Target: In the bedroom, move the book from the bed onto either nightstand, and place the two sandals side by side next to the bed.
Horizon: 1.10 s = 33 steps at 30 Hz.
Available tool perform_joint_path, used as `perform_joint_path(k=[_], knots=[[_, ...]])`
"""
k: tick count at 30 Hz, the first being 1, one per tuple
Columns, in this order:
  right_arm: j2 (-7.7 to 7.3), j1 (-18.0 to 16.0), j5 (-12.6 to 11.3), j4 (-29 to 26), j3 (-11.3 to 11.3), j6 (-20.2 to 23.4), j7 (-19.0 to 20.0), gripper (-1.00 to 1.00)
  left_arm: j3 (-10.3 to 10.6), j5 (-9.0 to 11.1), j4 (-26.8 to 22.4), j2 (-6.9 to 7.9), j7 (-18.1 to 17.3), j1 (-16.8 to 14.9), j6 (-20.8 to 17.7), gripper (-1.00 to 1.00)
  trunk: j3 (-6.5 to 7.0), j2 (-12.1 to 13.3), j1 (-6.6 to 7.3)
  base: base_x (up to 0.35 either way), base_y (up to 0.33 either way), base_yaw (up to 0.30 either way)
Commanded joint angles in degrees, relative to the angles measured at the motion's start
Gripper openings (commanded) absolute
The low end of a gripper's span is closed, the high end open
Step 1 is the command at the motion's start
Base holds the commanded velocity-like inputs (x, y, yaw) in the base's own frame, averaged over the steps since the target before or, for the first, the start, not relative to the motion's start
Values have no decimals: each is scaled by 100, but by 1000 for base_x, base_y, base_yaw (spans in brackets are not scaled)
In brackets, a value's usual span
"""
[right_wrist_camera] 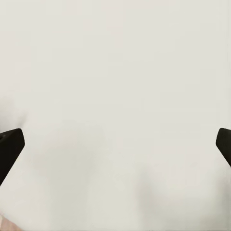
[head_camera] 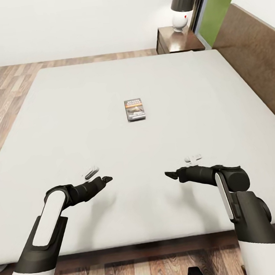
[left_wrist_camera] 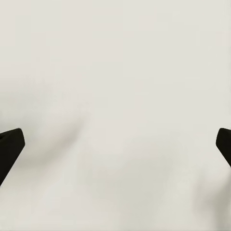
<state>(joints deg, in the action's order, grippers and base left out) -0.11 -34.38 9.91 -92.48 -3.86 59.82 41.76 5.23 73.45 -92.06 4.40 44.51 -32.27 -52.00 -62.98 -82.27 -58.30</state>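
The book, a small dark paperback with an orange band, lies flat near the middle of the bed, on the pale mattress. My left gripper and right gripper hover over the mattress's near part, well short of the book, one on each side. Both stand open with nothing between the fingers; the wrist views show black fingertips far apart over bare mattress. The nightstand stands at the far right corner by the headboard, carrying a lamp. The sandals are out of view.
The dark wooden headboard runs along the bed's right side. Wood-plank floor lies left of the bed and along its near edge. A window with green beyond stands behind the nightstand. White wall runs across the back.
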Motion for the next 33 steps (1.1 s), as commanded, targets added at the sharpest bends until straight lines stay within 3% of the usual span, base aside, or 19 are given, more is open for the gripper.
perform_joint_path(k=[1, 5, 9, 10, 13, 16, 19, 21, 23, 27, 28, 33], knots=[[-1, -26, 68, -3, -8, 18, 48, 100, 6, 54, -5, 1, 59, -14, -1, 100, -12, -2, 0, 0, 0, 0], [-6, -313, 98, 276, -109, 18, -64, 100, -4, 47, 11, -7, 59, -157, -6, 100, -48, -2, 0, 0, 0, 0], [31, -1133, 109, 1109, -206, 18, -435, 100, -164, 89, 150, 26, 163, -841, -42, 100, -83, -2, 0, 0, 0, 0], [52, -1684, 98, 1725, -235, 18, -741, 100, -255, 281, 291, 45, 277, -1224, -60, 100, -92, -2, 0, 0, 0, 0], [62, -2360, 63, 2650, -267, 18, -1195, 100, -282, 757, 454, 61, 513, -1571, -83, 100, -119, -2, 0, 0, 0, 0], [50, -2798, 14, 3303, -294, -142, -1496, 100, -210, 1268, 337, 88, 841, -1742, -102, 100, -146, -2, 0, 0, 0, 0], [41, -2944, -61, 3498, -290, -276, -1600, 100, -119, 1484, 161, 159, 943, -1625, -131, 100, -172, -2, 0, 0, 0, 0], [35, -2997, -108, 3511, -294, -321, -1640, 100, -49, 1570, 98, 220, 956, -1440, -148, 100, -190, -2, 0, 0, 0, 0], [24, -3048, -186, 3220, -294, -358, -1587, 100, -11, 1656, 30, 290, 880, -1049, -133, 100, -208, -2, 0, 0, 0, 0], [11, -2973, -230, 2250, -303, -142, -1366, 100, 13, 1696, -1, 298, 831, -937, -158, 100, -243, -2, 0, 0, 0, 0], [3, -2934, -240, 1798, -336, 18, -1299, 100, 21, 1706, -9, 305, 828, -911, -166, 100, -252, -2, 0, 0, 0, 0], [-4, -2890, -240, 1252, -486, 18, -1221, 100, 13, 1719, -18, 351, 804, -858, -174, 100, -297, -2, 0, 0, 0, 0]])
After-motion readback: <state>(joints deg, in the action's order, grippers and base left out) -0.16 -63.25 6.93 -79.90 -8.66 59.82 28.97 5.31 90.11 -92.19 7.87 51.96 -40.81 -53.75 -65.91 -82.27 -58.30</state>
